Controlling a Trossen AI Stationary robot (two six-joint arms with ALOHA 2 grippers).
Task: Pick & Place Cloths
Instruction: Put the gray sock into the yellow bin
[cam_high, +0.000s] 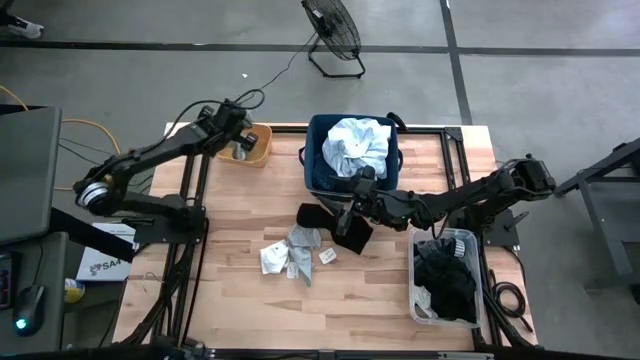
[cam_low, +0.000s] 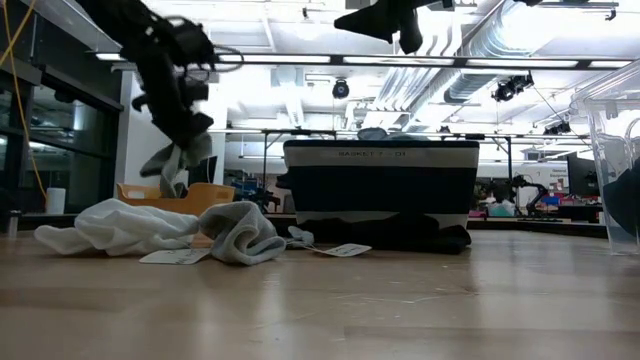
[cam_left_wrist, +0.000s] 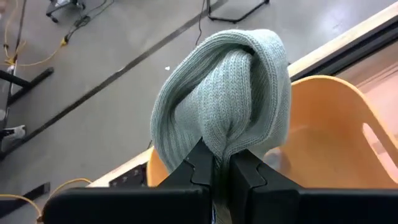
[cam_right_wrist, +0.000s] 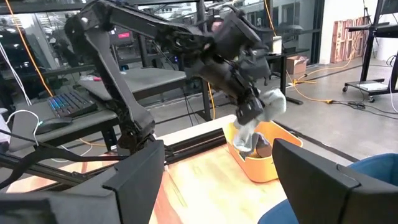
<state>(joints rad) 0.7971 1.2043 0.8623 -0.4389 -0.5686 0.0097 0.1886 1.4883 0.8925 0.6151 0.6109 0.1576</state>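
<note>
My left gripper (cam_left_wrist: 214, 165) is shut on a grey-green ribbed sock (cam_left_wrist: 224, 93) and holds it over the orange tub (cam_high: 252, 146) at the table's far left. In the low view the sock (cam_low: 176, 160) hangs just above the tub (cam_low: 205, 193). My right gripper (cam_right_wrist: 230, 186) is open, empty and raised high (cam_low: 395, 20) in front of the navy bin (cam_high: 318, 172). The bin holds a pale blue-white shirt (cam_high: 360, 145). A black piece (cam_high: 350, 235) lies flat on the table under the right gripper. Small white pieces and a grey sock (cam_high: 295, 252) lie mid-table. My left gripper pinches the sock between its two fingers at a bunched fold (cam_left_wrist: 217, 140). The rest of the sock bulges out past the fingertips (cam_left_wrist: 245, 171). The fingers come slanting down from above. The sock is lifted clear and hangs below them (cam_low: 176, 165), above the tub's opening.
A clear plastic bin (cam_high: 470, 240) at the table's right near corner holds black pieces (cam_high: 447, 285). Another black piece (cam_high: 312, 215) lies left of the right gripper. Bare wood (cam_high: 350, 300) spans the near middle of the table. A floor fan (cam_high: 333, 30) stands beyond the far edge.
</note>
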